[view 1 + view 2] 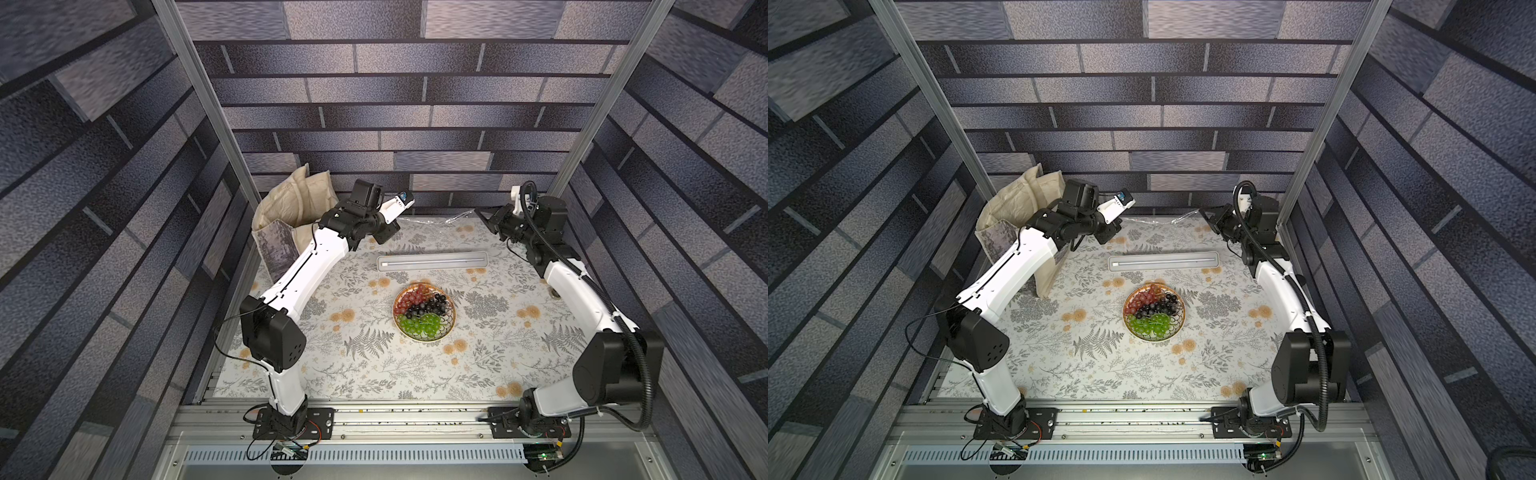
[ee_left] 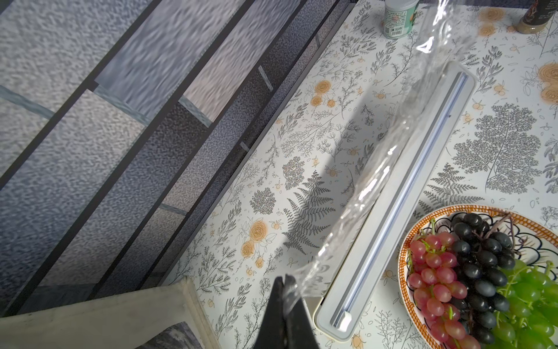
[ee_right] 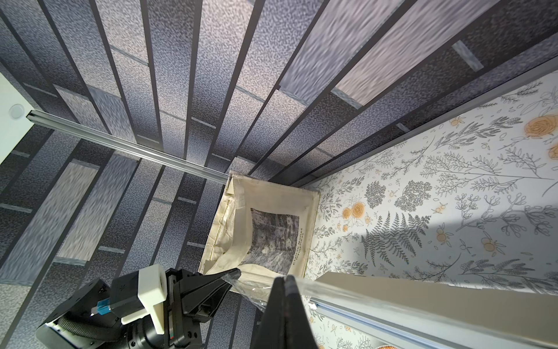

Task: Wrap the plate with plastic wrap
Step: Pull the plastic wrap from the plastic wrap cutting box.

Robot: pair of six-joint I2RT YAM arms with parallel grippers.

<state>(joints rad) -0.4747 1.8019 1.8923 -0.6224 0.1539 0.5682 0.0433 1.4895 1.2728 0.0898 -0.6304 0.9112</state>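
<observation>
We take the dispenser [image 1: 432, 262] as the reference. It lies flat on the bench [image 1: 374, 365], with its long sides parallel to the back wall.

The plate [image 1: 452, 320] sits on the bench near the dispenser's front long side, apart from it. It carries red, dark and green grapes [image 1: 422, 312] and is uncovered.

The plastic wrap [image 1: 453, 217] forms a narrow, wrinkled band behind the dispenser's rear long side. It is raised off the bench and runs roughly parallel to the dispenser. We cannot tell whether the wrap is attached to the dispenser.

The left gripper [image 2: 285, 277] stands behind the dispenser near its left end and is clenched on one end of the wrap (the film bunches at the closed tips). The right gripper [image 3: 283, 279] stands behind the dispenser near its right end and is clenched on the other end.

A cream bag [image 1: 291, 203] stands well beyond the dispenser's left end. In the left wrist view, a small jar [image 2: 397, 18] stands beyond its right end.
</observation>
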